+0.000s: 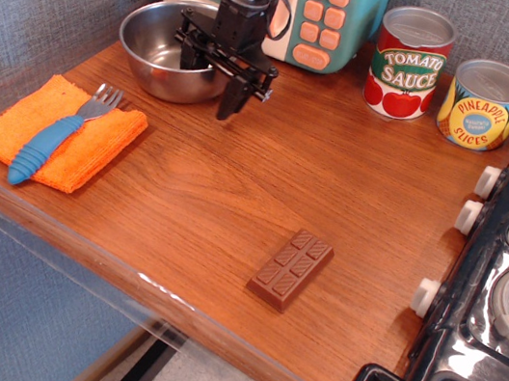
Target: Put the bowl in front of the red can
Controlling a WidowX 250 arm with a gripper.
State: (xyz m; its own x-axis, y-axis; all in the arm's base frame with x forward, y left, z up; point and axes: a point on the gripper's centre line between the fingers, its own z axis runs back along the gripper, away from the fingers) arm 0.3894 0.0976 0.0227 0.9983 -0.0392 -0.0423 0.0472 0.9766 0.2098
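The steel bowl (158, 55) stands at the back left of the wooden counter, in front of the toy microwave. The red tomato sauce can (410, 62) stands upright at the back right, well apart from the bowl. My gripper (210, 76) is open and low over the bowl's right rim. One finger (189, 49) is inside the bowl and the other finger (229, 100) is outside it, near the wood. The jaws straddle the rim without closing on it.
A yellow pineapple can (484, 104) stands right of the red can. A teal toy microwave (319, 11) is at the back. An orange cloth (97, 140) with a blue-handled fork (47, 144) lies front left. A chocolate bar (291, 268) lies front centre. A black stove (503, 310) borders the right.
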